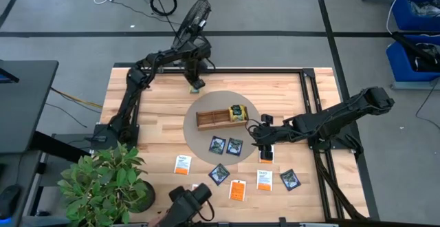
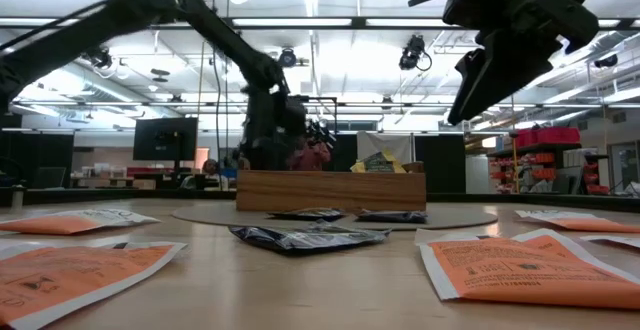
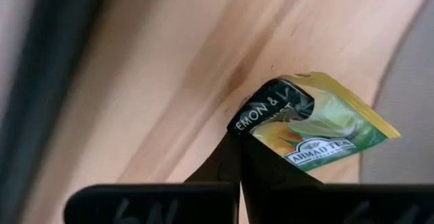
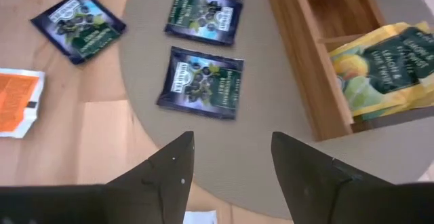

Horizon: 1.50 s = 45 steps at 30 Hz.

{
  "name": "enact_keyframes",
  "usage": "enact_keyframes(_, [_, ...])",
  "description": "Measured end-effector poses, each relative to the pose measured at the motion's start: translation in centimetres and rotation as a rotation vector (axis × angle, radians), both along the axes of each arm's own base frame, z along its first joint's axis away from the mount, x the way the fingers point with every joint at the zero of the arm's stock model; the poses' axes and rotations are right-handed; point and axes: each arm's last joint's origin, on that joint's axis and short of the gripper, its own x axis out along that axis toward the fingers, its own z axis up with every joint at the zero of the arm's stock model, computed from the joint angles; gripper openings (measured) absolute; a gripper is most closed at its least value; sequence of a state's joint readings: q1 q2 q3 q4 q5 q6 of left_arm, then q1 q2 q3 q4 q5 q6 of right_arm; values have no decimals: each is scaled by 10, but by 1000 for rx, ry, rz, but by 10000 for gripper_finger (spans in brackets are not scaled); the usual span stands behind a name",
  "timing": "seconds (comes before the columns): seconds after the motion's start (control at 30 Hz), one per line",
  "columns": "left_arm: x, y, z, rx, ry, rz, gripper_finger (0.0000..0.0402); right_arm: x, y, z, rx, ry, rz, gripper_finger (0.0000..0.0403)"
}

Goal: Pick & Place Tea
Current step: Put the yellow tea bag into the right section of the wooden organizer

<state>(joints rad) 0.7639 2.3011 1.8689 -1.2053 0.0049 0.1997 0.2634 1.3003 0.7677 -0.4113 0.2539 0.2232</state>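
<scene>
I'm pinching a yellow-green packet [image 3: 319,125] in the left gripper [image 3: 239,157] for the tray [image 1: 213,119]; right gripper [image 4: 230,157] hovering open.

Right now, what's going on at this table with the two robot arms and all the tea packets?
The left pincer is shut on a yellow-green tea packet at the table's far edge, beyond the wooden tray. The tray's right end compartment already holds yellow-green packets. The right pincer hangs open above the round grey mat, near two dark blue packets. Orange packets lie on the near table.
</scene>
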Motion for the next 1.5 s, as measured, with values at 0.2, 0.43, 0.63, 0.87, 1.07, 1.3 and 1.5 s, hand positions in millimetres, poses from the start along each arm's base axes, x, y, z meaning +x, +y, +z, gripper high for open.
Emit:
enact_keyframes(0.2, [6, -11, 33, 99, -43, -6, 1, 1, -1, 1, -40, -20, -33, 205])
enact_keyframes(0.43, [27, -37, 53, 214, -69, -44, 1, 7, -18, 7, -202, -125, -224, 205])
enact_keyframes(0.63, [45, -64, 67, 404, 1, -124, 1, 16, -36, 16, -285, -253, -393, 205])
enact_keyframes(0.87, [57, -94, 102, 627, -23, -186, 1, 22, -57, 23, -317, -319, -487, 205])
enact_keyframes(1.07, [60, -121, 145, 735, -170, -215, 1, 22, -71, 25, -373, -320, -532, 205])
enact_keyframes(1.3, [57, -151, 183, 786, -339, -232, 1, 20, -83, 12, -395, -517, -528, 205])
enact_keyframes(1.5, [62, -169, 188, 769, -400, -252, 1, 17, -103, 15, -239, -789, -434, 205])
